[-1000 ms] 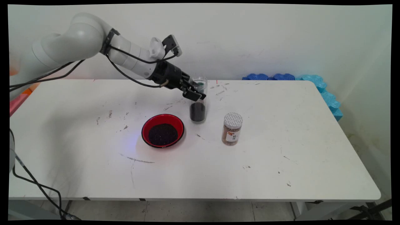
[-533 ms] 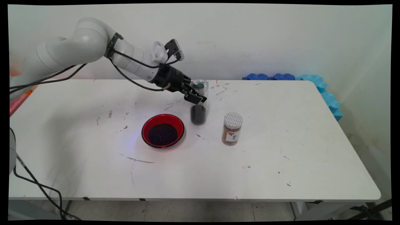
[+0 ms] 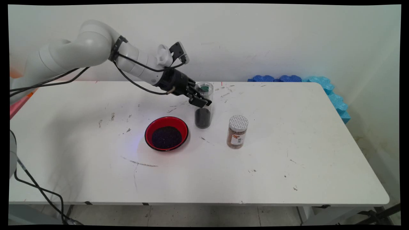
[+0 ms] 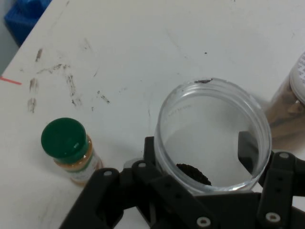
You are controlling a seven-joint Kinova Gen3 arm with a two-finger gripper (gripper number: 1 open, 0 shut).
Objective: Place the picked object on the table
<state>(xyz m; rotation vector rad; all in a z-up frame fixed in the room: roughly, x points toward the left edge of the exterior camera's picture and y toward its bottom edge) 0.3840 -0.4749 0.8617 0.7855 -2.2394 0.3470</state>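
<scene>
Main view: your gripper clamped on open clear jar, jar upright, mouth up, mid-tabletop toward far edge, between red bowl and capped jar.

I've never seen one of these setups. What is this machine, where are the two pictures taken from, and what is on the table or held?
The machine is a white robot arm ending in a black two-finger gripper. The main view comes from a fixed camera looking down across the white table. The hand view comes from a camera on the hand, looking along the gripper, so its directions are not the table's.

The gripper is shut on a clear, open jar with dark grains at the bottom; the jar sits between the fingers. On the table are a red bowl of dark grains and a brown jar with a patterned lid. The hand view also shows a small green-capped bottle beyond the held jar.
</scene>
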